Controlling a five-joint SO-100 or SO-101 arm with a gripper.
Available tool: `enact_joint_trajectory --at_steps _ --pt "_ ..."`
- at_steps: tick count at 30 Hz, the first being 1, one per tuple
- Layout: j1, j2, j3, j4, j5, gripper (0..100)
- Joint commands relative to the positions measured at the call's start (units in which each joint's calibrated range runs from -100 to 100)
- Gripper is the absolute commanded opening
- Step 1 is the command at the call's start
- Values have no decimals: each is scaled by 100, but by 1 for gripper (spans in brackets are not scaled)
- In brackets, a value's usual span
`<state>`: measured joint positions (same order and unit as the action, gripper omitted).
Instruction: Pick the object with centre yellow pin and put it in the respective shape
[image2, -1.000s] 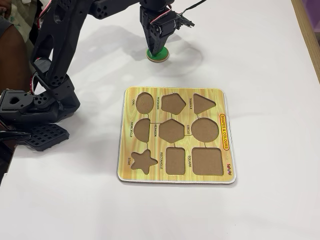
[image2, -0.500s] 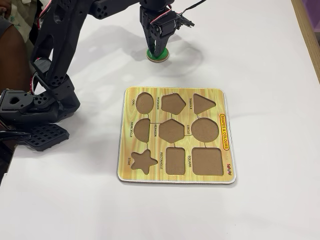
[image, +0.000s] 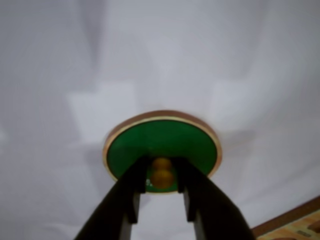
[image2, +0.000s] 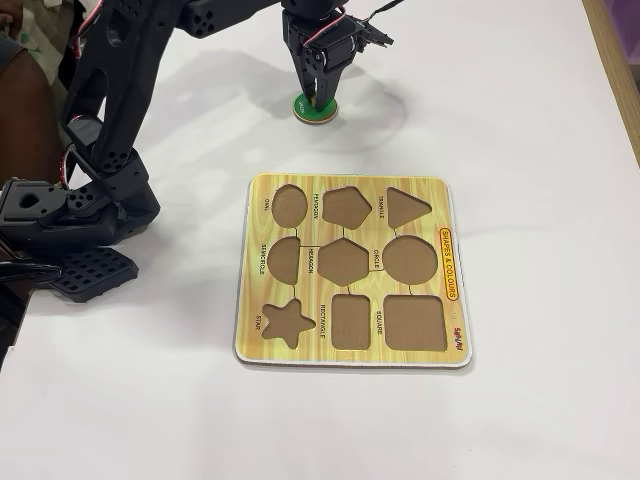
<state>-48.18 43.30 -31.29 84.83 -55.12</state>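
A green round piece (image: 165, 142) with a wooden rim and a yellow centre pin (image: 161, 172) lies on the white table. In the fixed view it (image2: 304, 109) sits at the top, beyond the puzzle board. My gripper (image: 161, 175) comes down on it from above, with its two dark fingers on both sides of the pin. In the fixed view the gripper (image2: 315, 98) stands upright over the piece. The wooden shape board (image2: 452, 270) has its round hole (image2: 410, 258) empty.
The board's other holes, such as the star (image2: 286, 322) and the square (image2: 414, 322), are empty too. A corner of the board shows in the wrist view (image: 295, 225). The arm's black base (image2: 70, 230) stands at the left.
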Motion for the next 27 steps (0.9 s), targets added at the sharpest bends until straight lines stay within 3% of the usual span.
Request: enact_joint_trajectory --at_steps 1,27 --pt "-36 -62 0 -151 -21 8" --pt "42 -171 225 255 -16 2"
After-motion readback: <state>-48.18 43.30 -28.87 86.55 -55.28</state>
